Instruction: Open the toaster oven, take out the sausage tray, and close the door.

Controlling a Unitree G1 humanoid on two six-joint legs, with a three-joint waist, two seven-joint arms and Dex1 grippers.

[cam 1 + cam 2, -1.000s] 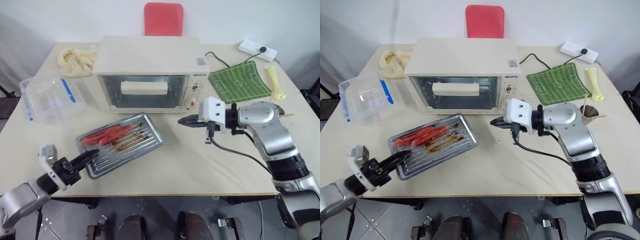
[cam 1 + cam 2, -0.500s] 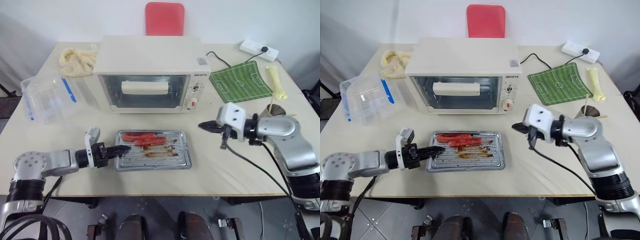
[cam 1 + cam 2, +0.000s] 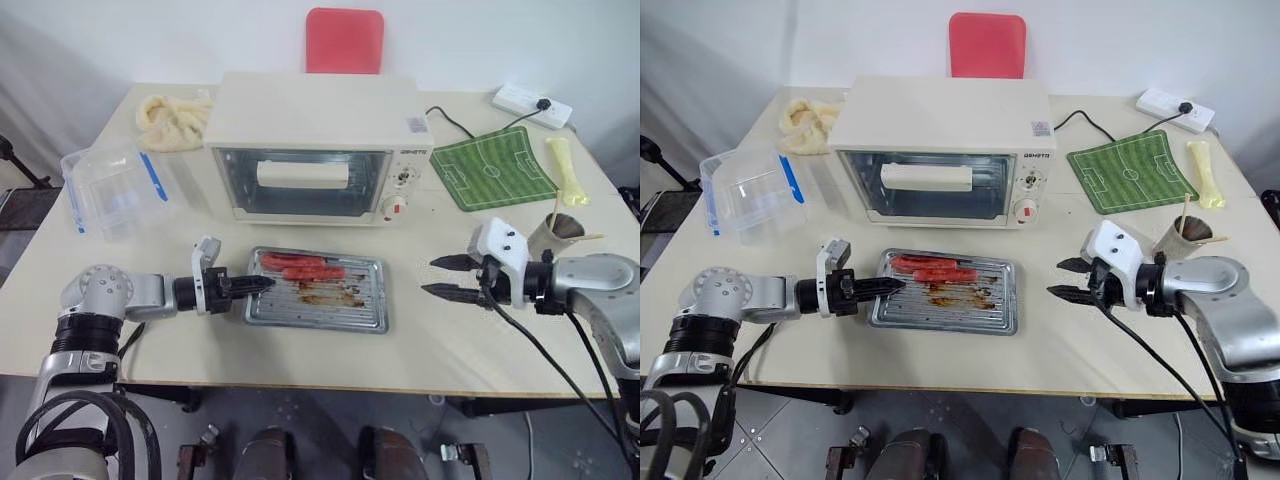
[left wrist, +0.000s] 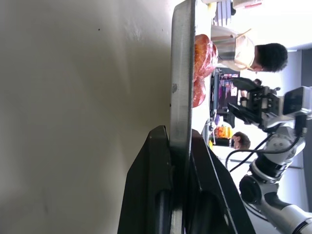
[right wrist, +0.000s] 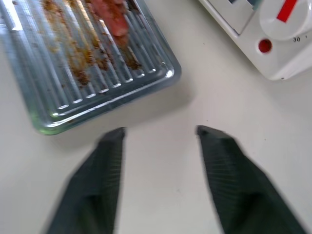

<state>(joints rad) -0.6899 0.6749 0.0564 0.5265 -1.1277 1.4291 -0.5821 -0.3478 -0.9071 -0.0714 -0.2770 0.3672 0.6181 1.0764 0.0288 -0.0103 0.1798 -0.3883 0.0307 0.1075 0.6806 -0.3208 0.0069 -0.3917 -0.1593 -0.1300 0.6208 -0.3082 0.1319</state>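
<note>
On table centre, just in front of the cream-white boxy toaster oven (image 3: 320, 145), flat grey ribbed metal sausage tray (image 3: 318, 302) lies out; glass-paned door (image 3: 303, 182) looks closed. At tray's 9 o'clock, left gripper (image 3: 258, 285) pinches its rim. At 3 o'clock, right gripper (image 3: 441, 278) hovers with fingers spread, empty. Only letting go looks left.

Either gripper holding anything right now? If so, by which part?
The left gripper is shut on the sausage tray, pinching the rim of its short end on the robot's left. The right gripper is open and holds nothing.
</note>
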